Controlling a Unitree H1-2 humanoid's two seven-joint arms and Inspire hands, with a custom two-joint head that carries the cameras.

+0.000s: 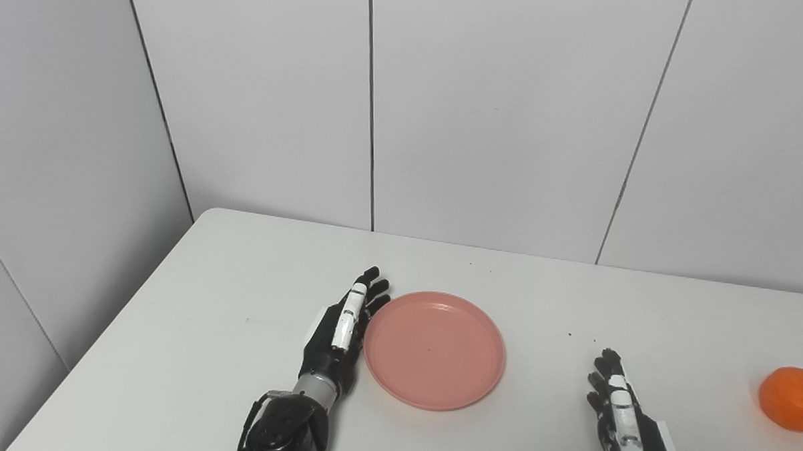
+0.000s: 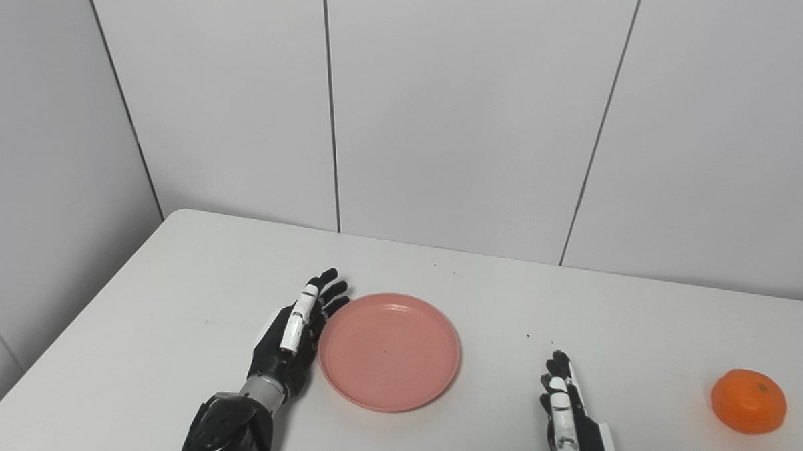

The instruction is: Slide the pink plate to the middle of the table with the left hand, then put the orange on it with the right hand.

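while left hand (image 1: 342,334), fingers straight, seemingly touches pink plate (image 1: 434,350) rim, orange (image 1: 796,398) sits right of spread right hand (image 1: 618,408).

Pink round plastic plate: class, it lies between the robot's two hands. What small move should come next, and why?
Probably the right hand should reach rightward toward the orange fruit. The pink round plastic plate already lies near the middle of the white table, empty, with the open left hand against its left rim, while the orange sits untouched near the right edge.

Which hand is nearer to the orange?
Right. The right hand lies on the table beside the orange, with bare table between them; the left hand is left of the pink plate, against its left rim.
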